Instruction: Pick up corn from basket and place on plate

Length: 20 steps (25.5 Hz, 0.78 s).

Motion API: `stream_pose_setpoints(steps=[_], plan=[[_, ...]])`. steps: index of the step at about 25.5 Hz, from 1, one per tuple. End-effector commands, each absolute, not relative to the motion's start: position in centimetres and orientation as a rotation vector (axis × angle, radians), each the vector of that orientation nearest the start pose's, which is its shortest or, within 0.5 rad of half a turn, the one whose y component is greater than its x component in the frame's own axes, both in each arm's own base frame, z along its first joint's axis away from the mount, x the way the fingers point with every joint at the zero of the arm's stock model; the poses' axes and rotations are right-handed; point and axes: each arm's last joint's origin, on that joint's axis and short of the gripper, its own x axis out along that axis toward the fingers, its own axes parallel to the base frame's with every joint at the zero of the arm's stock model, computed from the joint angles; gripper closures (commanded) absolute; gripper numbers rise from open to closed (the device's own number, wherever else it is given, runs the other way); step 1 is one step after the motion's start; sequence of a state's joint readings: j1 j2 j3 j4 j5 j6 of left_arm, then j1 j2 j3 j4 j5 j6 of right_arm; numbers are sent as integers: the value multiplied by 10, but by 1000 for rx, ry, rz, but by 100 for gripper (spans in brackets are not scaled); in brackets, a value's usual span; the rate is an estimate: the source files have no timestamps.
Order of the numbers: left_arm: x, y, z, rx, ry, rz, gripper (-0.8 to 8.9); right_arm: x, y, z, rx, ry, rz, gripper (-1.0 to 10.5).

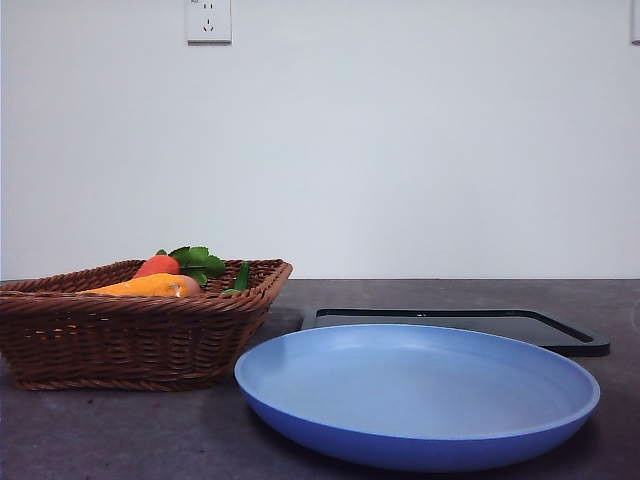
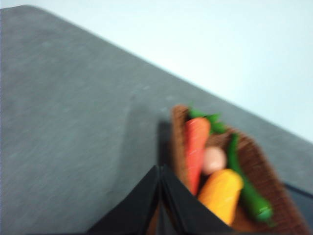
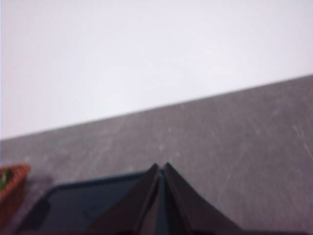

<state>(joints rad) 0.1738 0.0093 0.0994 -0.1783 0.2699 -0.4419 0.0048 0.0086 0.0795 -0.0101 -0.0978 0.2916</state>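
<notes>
The orange-yellow corn (image 1: 140,286) lies in the brown wicker basket (image 1: 130,335) at the left of the front view. The left wrist view shows the corn (image 2: 221,193) beside a carrot and a tan egg-shaped item inside the basket (image 2: 264,171). My left gripper (image 2: 160,169) is shut, held level above the table, short of the basket. The blue plate (image 1: 420,395) sits empty at the front right. My right gripper (image 3: 161,167) is shut, held in the air short of the black tray. Neither gripper shows in the front view.
A red-orange carrot (image 2: 195,144) with green leaves, a tan egg-shaped item (image 2: 213,160) and a green pepper (image 2: 247,186) share the basket. A flat black tray (image 1: 470,325) lies behind the plate. Grey tabletop (image 2: 73,122) stretches beside the basket.
</notes>
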Motion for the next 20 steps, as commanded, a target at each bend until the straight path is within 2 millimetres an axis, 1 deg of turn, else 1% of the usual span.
stream_pose_setpoints(steps=[1, 6, 10, 13, 16, 20], plan=[[85, 6, 203, -480, 76, -110, 806, 90, 3, 205, 327, -51, 113, 943], [82, 4, 231, -463, 111, -164, 806, 90, 4, 230, 329, 27, 130, 943], [83, 2, 249, -421, 197, -251, 806, 94, 7, 255, 316, 136, 199, 943], [86, 0, 259, -367, 288, -325, 806, 98, 9, 273, 276, 242, 276, 943], [89, -1, 267, -335, 355, -388, 806, 103, 12, 287, 234, 344, 361, 943], [91, -4, 276, -303, 438, -481, 806, 109, 16, 300, 178, 476, 465, 943]])
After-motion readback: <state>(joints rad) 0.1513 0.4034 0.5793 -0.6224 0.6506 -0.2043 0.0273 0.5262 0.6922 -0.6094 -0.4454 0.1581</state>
